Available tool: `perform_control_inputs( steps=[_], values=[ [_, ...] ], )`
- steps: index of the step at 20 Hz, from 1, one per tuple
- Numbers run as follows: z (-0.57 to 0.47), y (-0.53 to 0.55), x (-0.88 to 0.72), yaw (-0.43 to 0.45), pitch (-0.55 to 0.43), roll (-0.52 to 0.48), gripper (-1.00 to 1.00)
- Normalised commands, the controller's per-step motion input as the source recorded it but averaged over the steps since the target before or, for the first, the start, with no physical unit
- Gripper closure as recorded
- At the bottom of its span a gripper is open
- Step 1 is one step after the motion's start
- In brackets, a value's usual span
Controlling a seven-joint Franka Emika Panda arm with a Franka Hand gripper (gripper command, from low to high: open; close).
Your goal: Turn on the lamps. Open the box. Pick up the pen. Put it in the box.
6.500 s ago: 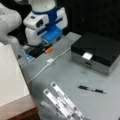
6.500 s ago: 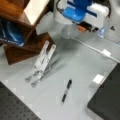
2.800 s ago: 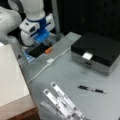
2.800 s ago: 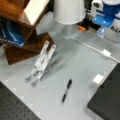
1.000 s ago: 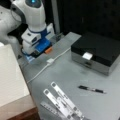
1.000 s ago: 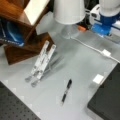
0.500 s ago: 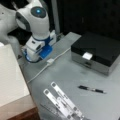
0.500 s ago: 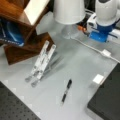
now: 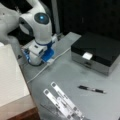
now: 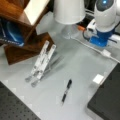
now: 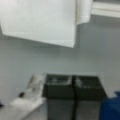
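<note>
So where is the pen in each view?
Front view: the pen lies on the table at lower right, below the shut box.
Front view: the pen lies at bottom centre, left of the box.
Wrist view: not in it; the gripper shows at the bottom.
Shared landmark: the pale strips near the pen.
</note>
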Motion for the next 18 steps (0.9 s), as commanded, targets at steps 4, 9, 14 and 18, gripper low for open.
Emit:
perform_control_inputs(
  steps=[4,9,14,18],
  values=[
    [-0.47,0.07,-0.92,-0.066,-0.604,0.094,1.00],
    [-0.47,0.01,-0.93,-0.072,-0.633,0.091,1.00],
    [-0.40,-0.04,-0.93,-0.028,-0.673,0.086,1.00],
    [-0.40,-0.09,-0.93,-0.003,-0.665,0.090,1.00]
  ],
)
